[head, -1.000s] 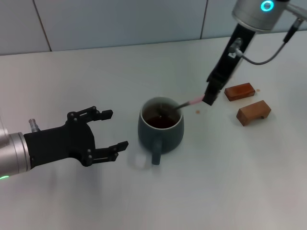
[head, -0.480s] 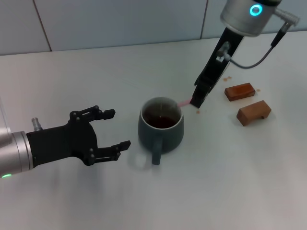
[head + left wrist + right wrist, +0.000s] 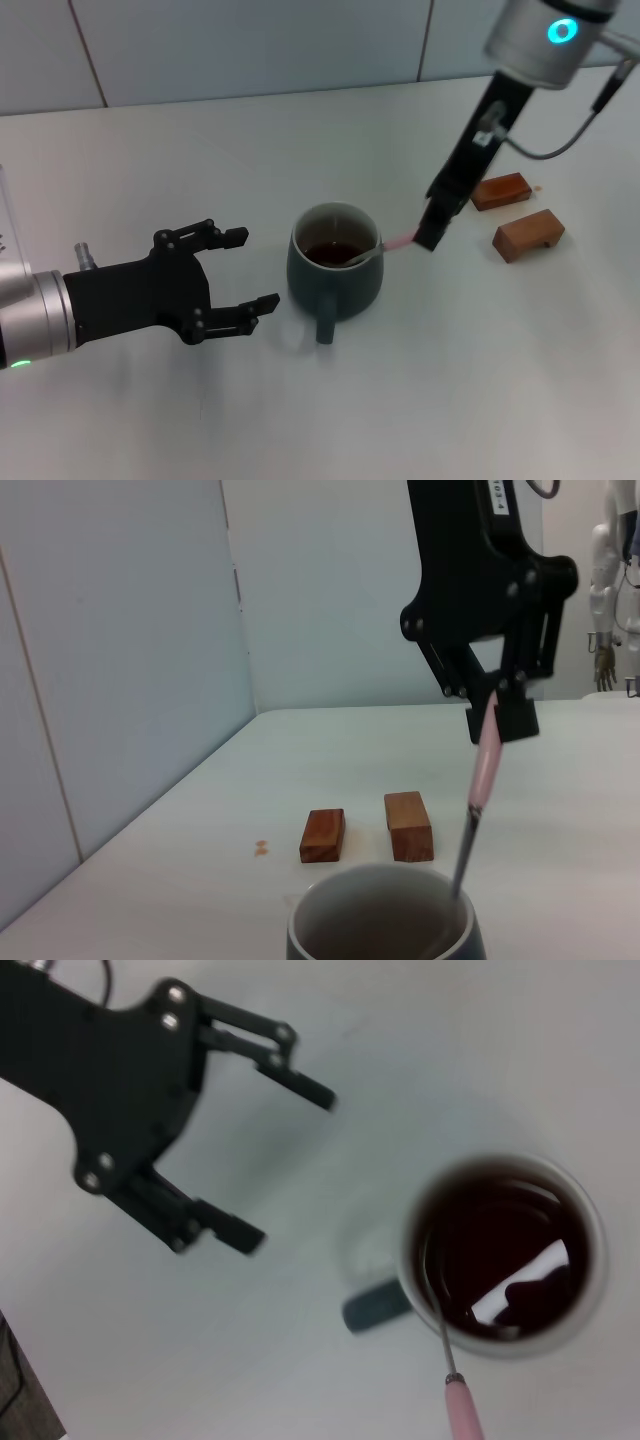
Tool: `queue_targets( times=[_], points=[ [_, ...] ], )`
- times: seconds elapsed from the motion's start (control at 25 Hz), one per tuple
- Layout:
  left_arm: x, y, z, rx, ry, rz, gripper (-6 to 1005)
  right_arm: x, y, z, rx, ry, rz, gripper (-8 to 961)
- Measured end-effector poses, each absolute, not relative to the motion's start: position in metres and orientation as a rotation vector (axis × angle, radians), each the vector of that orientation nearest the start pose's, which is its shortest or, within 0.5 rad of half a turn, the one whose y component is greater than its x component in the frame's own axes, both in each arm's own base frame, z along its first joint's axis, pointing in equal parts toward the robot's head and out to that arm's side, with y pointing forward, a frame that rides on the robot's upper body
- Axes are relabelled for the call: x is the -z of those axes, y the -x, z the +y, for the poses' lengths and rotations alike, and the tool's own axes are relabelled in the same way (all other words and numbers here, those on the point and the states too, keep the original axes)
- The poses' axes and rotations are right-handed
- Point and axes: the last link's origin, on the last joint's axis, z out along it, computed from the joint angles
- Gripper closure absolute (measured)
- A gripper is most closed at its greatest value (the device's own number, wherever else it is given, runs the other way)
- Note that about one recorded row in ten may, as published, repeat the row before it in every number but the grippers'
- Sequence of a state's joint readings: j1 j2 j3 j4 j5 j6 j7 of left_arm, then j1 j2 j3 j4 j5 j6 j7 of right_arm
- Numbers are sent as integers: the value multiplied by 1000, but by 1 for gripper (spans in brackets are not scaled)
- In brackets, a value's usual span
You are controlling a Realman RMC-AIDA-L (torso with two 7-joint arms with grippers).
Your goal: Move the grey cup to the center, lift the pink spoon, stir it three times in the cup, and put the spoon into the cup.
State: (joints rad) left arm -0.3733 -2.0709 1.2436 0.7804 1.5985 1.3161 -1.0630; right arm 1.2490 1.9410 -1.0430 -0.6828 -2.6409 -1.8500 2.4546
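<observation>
While my right gripper [image 3: 430, 236] pinches the pink spoon [image 3: 398, 241] dipped in the grey cup [image 3: 335, 272], my left gripper [image 3: 238, 270] waits beside it, fingers spread.

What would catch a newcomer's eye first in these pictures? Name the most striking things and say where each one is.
The grey cup of brown liquid stands mid-table, with the pink spoon slanting into it, pinched at the handle by the right gripper just right of the rim. The left gripper hovers open to the cup's left, and two wooden blocks lie at the far right.
</observation>
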Motion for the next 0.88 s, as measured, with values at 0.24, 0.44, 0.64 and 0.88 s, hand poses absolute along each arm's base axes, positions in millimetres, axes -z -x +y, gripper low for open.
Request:
queue_targets(
  times=[0.24,0.44,0.64,0.88],
  points=[
    [36,245,317,595,2735,-87,170,-17,-81,418,741,2808,951,789],
    [35,245,317,595,2733,-88,170,-21,-82,420,710,2776,958,788],
    [34,245,318,595,2729,-89,170,-19,-84,415,653,2769,914,786],
    [31,248,318,596,2714,-102,170,-38,-93,405,425,2739,833,578]
  ],
)
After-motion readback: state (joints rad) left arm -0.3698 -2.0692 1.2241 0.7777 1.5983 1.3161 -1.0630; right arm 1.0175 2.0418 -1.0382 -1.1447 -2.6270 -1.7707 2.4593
